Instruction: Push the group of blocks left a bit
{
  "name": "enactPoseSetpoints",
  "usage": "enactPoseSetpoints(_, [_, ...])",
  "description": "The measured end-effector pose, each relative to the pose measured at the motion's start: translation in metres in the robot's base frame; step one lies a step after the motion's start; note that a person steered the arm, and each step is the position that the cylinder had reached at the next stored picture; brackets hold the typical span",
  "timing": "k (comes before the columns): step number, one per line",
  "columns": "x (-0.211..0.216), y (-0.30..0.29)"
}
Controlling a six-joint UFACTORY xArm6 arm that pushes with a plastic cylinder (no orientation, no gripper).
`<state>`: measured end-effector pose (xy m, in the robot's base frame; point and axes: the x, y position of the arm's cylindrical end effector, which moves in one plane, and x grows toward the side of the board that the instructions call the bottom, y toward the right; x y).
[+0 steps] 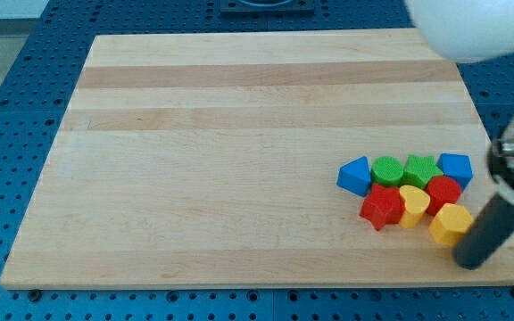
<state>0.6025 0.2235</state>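
A tight group of blocks lies at the view's lower right of the wooden board [239, 134]. From the left: a blue triangular block [355, 176], a green round block [386, 169], a green star-like block [422, 168] and a blue block [455, 168] form the upper row. Below are a red star block [382, 207], a yellow heart block [413, 204], a red block [443, 191] and a yellow block [451, 223]. My tip [468, 261] is just right of and below the yellow block, close to it; contact cannot be told.
The board rests on a blue perforated table [7, 116]. The arm's white body [471, 27] fills the view's top right corner. The board's right edge runs close to the group.
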Motion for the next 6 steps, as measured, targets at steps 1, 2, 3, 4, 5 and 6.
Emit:
enactPoseSetpoints(1, [-0.001, 0.023])
enactPoseSetpoints(2, [-0.006, 0.028])
enactPoseSetpoints(3, [-0.025, 0.016])
enactPoseSetpoints(4, [-0.043, -0.007])
enactPoseSetpoints(5, [-0.055, -0.025])
enactPoseSetpoints(6, [-0.069, -0.025])
